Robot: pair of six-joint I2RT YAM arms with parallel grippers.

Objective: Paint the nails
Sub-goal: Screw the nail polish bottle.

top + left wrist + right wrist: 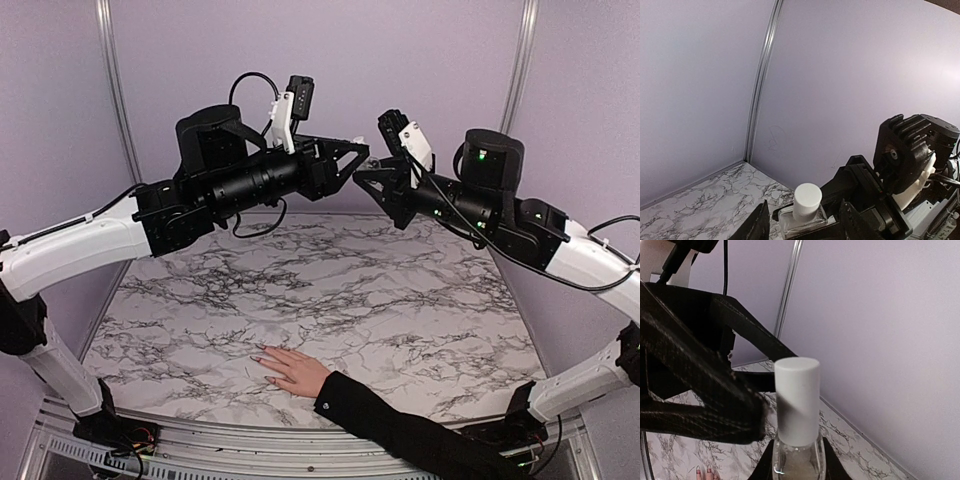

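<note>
The step in hand looked like taking the cap off the polish bottle [801, 220], high in the upper middle of the overhead view where the two arms met. The right gripper [797, 462] was pinching the clear glass body near its base, the white cap [797, 400] standing upright above its fingers. The left gripper [805, 227] was spread, one finger on each side of the cap and seemingly not pressing on it.

To do this well, the left gripper should probably close squarely on the cap, high enough to clear the glass shoulder, then twist about the bottle's own axis while the right one keeps a firm hold. Any tilt could spill polish onto the marble table [400, 290].

The hand [295, 370] lay flat at the lower centre of the overhead view, black sleeve [400, 425] trailing to the lower right, well apart from the bottle. The nails [258, 350] were specks at the fingertips; whether they carried polish could not be made out. Any brush under the cap was hidden.
</note>
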